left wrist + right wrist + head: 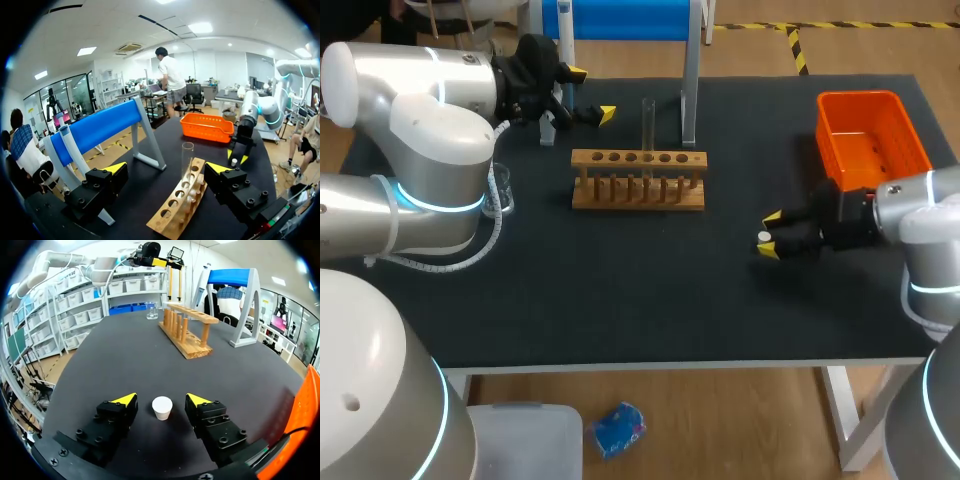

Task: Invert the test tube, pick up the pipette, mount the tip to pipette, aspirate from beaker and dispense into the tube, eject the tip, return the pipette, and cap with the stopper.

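Note:
A clear test tube [648,130] stands upright in the wooden rack [638,192] at the table's middle. My left gripper [592,94] hovers open behind the rack near the blue stand [625,20]; in its wrist view [166,167] the tube [187,157] rises ahead between its wide-apart fingers. A foot of the blue stand shows under one finger. The white stopper [763,237] rests on the mat right of the rack. My right gripper [162,399] is open around the stopper [162,409], with a gap on each side.
An orange bin [872,135] sits at the back right, close behind my right arm. A glass beaker [501,190] stands left of the rack, beside my left arm's elbow. Dark mat lies bare in front of the rack.

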